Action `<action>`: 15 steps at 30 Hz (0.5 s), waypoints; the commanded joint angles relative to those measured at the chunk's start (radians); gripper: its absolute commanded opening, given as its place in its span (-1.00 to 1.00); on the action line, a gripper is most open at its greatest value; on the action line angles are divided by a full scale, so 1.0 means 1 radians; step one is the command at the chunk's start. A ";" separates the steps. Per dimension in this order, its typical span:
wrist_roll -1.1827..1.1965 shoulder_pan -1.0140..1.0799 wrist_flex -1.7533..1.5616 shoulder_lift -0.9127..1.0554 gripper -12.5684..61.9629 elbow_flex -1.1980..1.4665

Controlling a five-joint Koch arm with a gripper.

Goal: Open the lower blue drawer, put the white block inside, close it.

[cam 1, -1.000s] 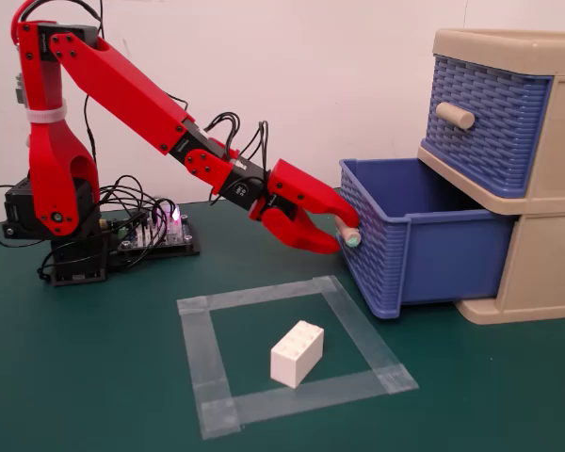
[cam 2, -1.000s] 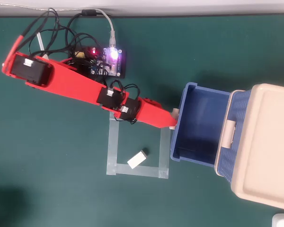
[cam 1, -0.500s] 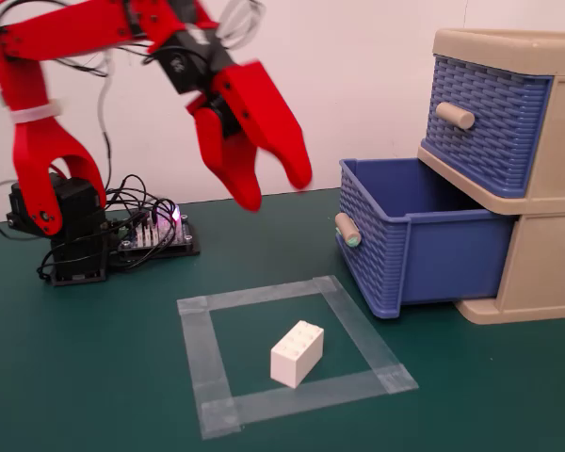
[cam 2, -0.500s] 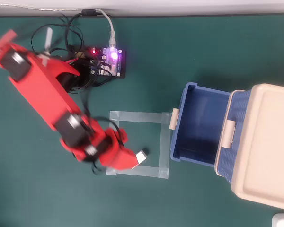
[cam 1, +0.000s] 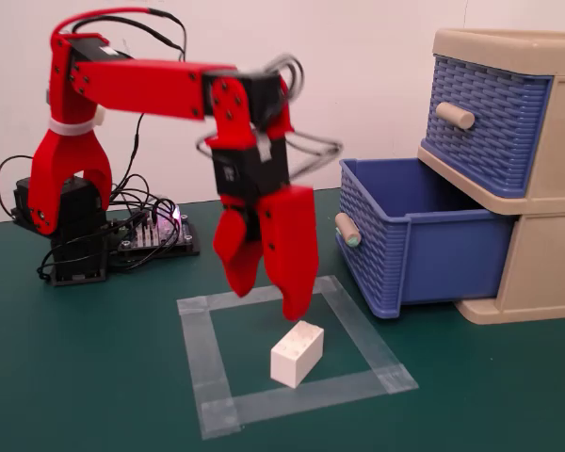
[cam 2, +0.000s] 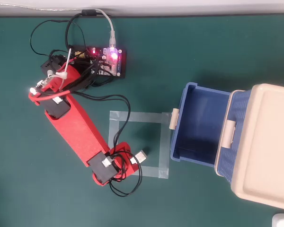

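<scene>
The drawer (cam 1: 405, 247) is already pulled out, and its handle has been let go. The gripper (cam 1: 270, 303) has been swung over and is being lowered — jaws spread apart — just above the block (cam 1: 297, 353), which is lying inside the tape square (cam 1: 201, 358).

Count: 1 gripper (cam 1: 270, 301). 1 white block (cam 1: 297, 353) just below its tips. 2 blue drawers to its right in the fixed view: lower blue drawer (cam 1: 424, 250), pulled out, and upper drawer (cam 1: 494, 122). 1 beige cabinet (cam 1: 546, 188). 1 tape square (cam 1: 207, 377) beneath it. 1 controller board (cam 2: 109, 61) behind.
</scene>
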 commanded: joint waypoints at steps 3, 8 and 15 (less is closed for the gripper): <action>-0.100 -0.009 -0.098 -0.005 0.25 -0.032; -0.163 -0.009 -0.161 -0.038 0.25 -0.032; -0.166 -0.011 -0.166 -0.124 0.25 -0.032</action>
